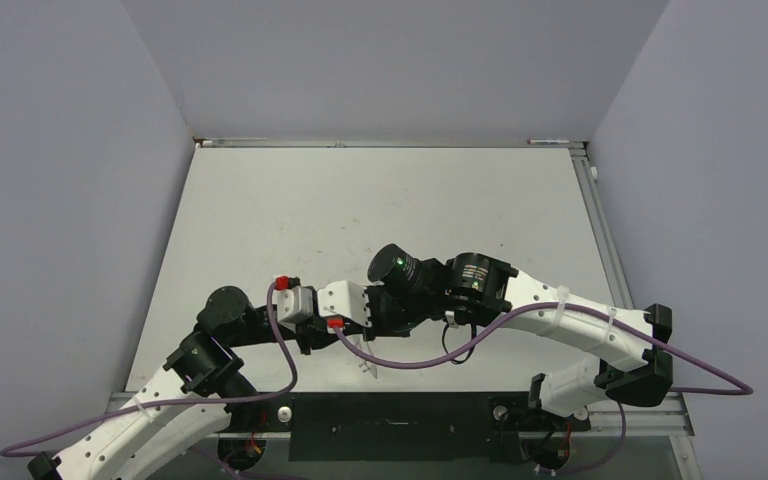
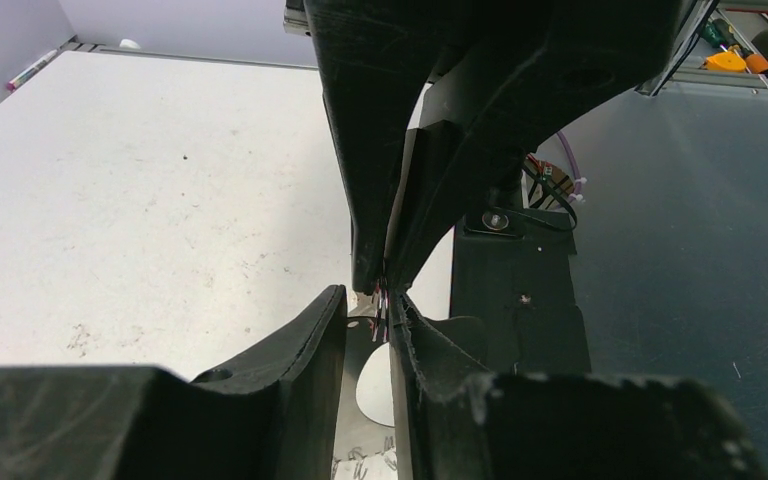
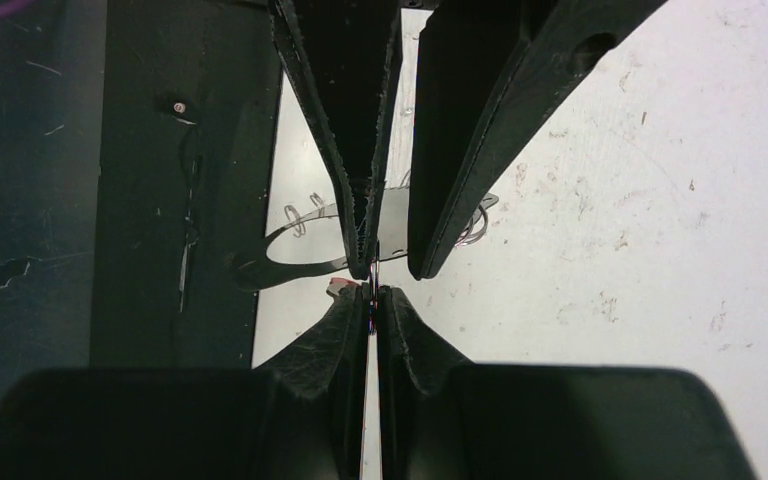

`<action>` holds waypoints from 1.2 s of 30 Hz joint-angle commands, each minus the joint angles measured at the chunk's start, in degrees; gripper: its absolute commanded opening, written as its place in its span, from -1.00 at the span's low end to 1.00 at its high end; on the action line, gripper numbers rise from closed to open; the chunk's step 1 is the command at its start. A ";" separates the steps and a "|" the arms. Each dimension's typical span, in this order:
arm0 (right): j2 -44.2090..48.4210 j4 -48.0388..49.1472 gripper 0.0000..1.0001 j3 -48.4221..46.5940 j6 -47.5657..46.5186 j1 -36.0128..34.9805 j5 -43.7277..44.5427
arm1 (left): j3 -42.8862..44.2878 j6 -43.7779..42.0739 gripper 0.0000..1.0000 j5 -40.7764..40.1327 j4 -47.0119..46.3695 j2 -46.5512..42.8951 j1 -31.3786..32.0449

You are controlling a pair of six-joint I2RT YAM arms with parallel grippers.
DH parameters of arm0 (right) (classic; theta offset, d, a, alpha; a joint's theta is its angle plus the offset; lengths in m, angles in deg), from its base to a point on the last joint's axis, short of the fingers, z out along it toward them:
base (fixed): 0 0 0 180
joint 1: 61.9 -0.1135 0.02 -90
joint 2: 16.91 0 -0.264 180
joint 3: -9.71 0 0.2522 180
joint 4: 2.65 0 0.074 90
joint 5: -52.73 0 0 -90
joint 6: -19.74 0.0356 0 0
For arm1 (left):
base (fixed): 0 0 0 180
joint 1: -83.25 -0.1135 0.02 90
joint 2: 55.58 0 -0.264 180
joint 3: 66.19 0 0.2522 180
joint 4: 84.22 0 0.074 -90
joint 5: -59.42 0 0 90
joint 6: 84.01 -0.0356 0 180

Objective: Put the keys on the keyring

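My two grippers meet tip to tip just above the near edge of the table. My right gripper [image 3: 372, 292] is shut on a thin metal sliver with red on it, the key [image 3: 341, 286]; its red head pokes out left of my fingertip. The key also shows in the left wrist view [image 2: 381, 303], right at that gripper's tips. My left gripper [image 2: 368, 305] has its jaws a narrow gap apart, one finger against the key. The silvery keyring [image 3: 282, 234], with small wire loops on its rim, lies below both grippers. It also shows between my left fingers [image 2: 358, 352] and in the top view [image 1: 368, 366].
A dark mounting plate [image 1: 390, 425] runs along the table's near edge under the grippers. Purple cables [image 1: 430, 355] loop beside the arms. A marker [image 2: 32, 70] lies at the far table edge. Grey walls close in the table on three sides.
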 commanded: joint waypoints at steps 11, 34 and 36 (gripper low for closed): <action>0.89 6.40 -0.90 -0.49 -0.70 -0.81 -2.76 | 1.73 0.86 -0.94 1.03 -2.49 1.06 -0.26; 24.80 36.26 0.08 22.58 5.51 0.32 2.64 | 1.73 -0.81 -1.00 -3.44 -1.58 -5.70 -0.66; 26.39 39.85 0.08 25.60 6.68 0.72 2.20 | 1.52 -0.66 -1.00 -3.45 -1.99 -6.16 -0.78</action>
